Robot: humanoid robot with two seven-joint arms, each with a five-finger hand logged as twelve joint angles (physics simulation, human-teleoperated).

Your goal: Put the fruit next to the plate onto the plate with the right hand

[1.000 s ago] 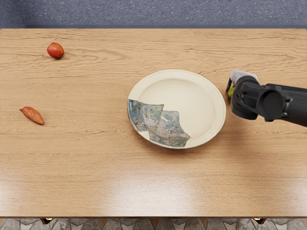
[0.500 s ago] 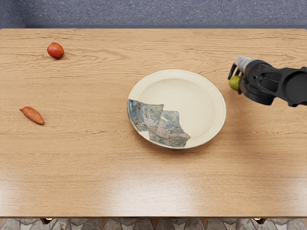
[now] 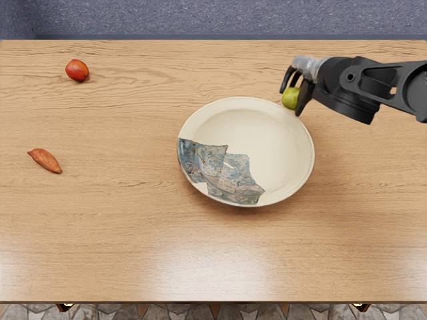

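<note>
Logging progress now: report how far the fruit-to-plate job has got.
Done: the right hand is closed on the green fruit. In hand: the fruit is held right at the far right rim of the plate, not yet over its middle. Left: carry it over the plate, lower it and let go. Nothing shows it resting on the plate yet.

A small round red fruit lies far left on the light wooden table. Nearer, by the left edge, rests a tapered orange-brown root vegetable.
</note>
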